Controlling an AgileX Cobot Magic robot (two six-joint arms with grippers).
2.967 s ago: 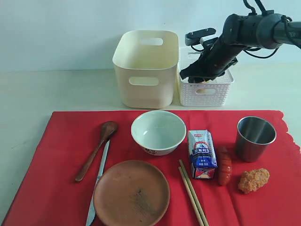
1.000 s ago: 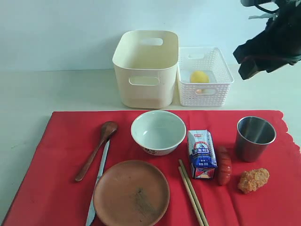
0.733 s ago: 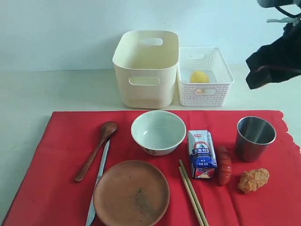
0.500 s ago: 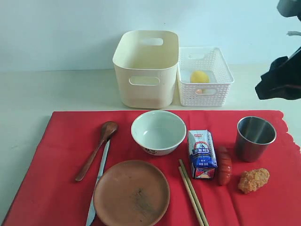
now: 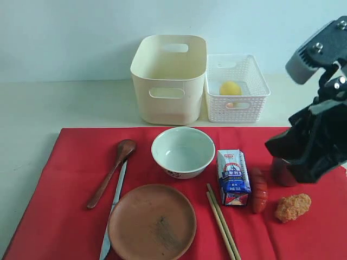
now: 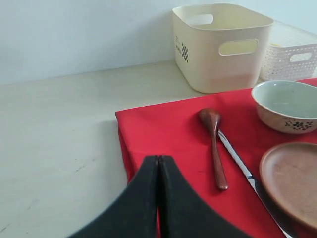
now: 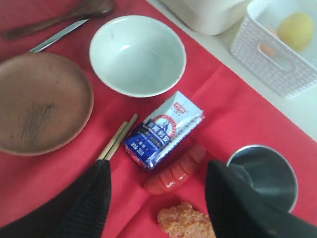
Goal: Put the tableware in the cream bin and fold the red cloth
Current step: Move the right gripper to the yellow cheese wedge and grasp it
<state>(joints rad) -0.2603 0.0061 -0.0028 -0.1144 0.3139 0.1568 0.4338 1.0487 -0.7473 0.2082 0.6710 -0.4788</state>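
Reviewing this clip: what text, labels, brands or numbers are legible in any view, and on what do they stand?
Carton: red and blue printed label with lettering, too blurred to read.
Cream bin: small dark dotted mark on one side wall, too small to read.
Nothing else shows any text.

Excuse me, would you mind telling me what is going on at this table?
A two-armed robot is clearing a table setting. The right gripper hangs open and empty above the red cloth, near the steel cup and sausage. The left gripper is shut, holding nothing, near the cloth's left edge. The bowl, plate, spoon, knife and chopsticks lie on the cloth; nothing shows in the cream bin. A lemon sits in the white basket.
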